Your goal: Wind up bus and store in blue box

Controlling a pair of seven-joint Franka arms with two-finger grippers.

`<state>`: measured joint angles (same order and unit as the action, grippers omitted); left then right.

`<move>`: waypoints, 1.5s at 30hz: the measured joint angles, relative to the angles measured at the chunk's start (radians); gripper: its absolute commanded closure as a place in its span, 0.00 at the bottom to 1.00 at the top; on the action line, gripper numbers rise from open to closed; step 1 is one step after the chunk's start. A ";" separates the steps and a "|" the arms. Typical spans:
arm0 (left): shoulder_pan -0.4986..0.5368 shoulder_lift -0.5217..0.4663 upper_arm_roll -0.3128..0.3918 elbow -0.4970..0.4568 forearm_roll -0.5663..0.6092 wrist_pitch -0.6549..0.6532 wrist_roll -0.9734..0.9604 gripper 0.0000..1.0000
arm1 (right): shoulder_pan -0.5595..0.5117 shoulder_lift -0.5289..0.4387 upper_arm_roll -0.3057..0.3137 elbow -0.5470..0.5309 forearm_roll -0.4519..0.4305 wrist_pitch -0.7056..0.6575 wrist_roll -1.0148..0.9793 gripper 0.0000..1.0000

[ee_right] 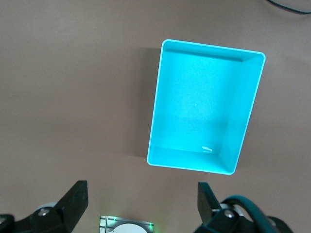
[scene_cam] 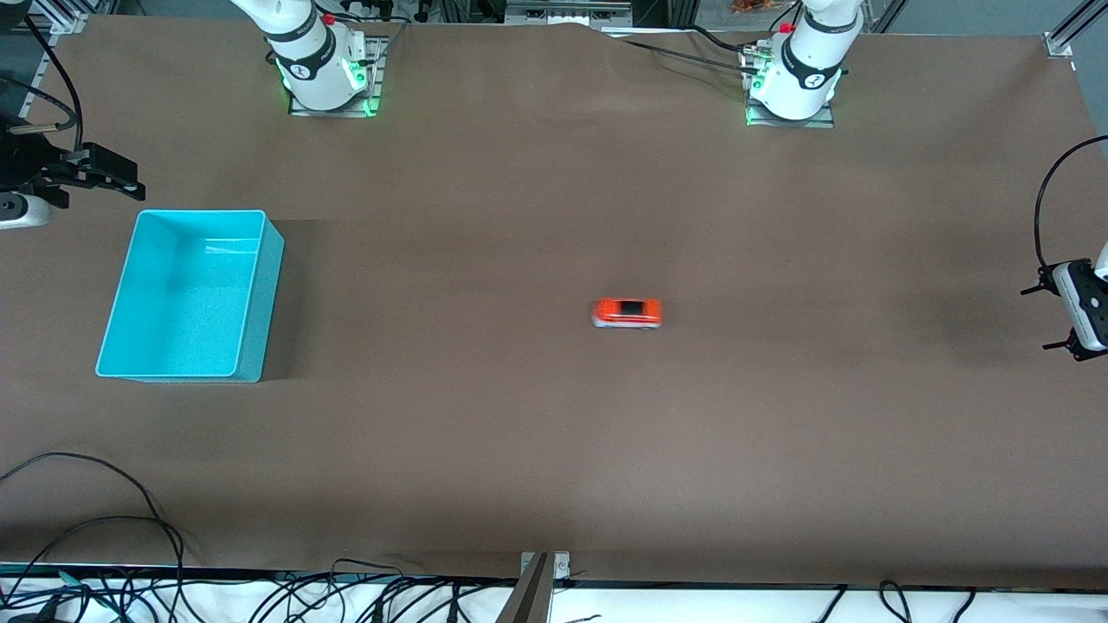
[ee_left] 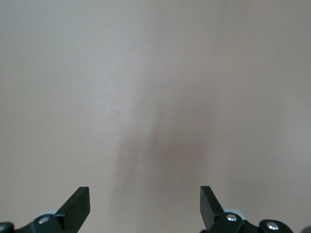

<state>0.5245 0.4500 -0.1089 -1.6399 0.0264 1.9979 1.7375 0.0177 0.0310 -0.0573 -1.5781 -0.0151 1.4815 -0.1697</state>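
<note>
**Inspector:** Report the task items and their positions.

**Operator:** I see the small orange-red toy bus [scene_cam: 627,313] with a dark roof panel and silver-grey lower body standing on its wheels on the brown table covering [scene_cam: 554,450], near the middle of the table and untouched. The rectangular turquoise-blue plastic box [scene_cam: 251,337] with rounded corners sits upright at the right arm's end of the table, well apart from the bus, its opening facing up.

**Inspector:** Arm poses?

**Operator:** Both are raised and drawn out to the table ends. The right gripper [ee_right: 141,204] hangs in the air near the box's rim; its wrist view looks straight down into the box [ee_right: 160,97]. Its fingers [ee_right: 75,199] stand wide apart with nothing between them. The left gripper [ee_left: 145,204] hangs over bare covering at the left arm's end (its body and both fingers show at the front view's edge). Its fingers [ee_left: 77,201] are likewise spread wide and hold nothing.
</note>
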 measured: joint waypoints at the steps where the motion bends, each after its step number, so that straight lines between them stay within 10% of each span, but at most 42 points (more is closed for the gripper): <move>1: -0.002 -0.002 -0.011 0.009 0.000 -0.014 -0.026 0.00 | 0.000 0.000 0.000 0.000 0.000 -0.001 0.002 0.00; 26: -0.240 -0.126 -0.121 0.039 0.000 -0.217 -0.714 0.00 | -0.001 0.076 -0.007 -0.005 0.000 0.006 0.074 0.00; 45: -0.241 -0.174 -0.187 0.106 0.000 -0.313 -0.906 0.00 | 0.002 0.105 0.038 -0.224 0.001 0.334 0.250 0.00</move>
<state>0.2836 0.2760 -0.2963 -1.5342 0.0264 1.6847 0.8313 0.0193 0.1364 -0.0189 -1.8019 -0.0142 1.8156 0.0799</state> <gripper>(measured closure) 0.000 0.000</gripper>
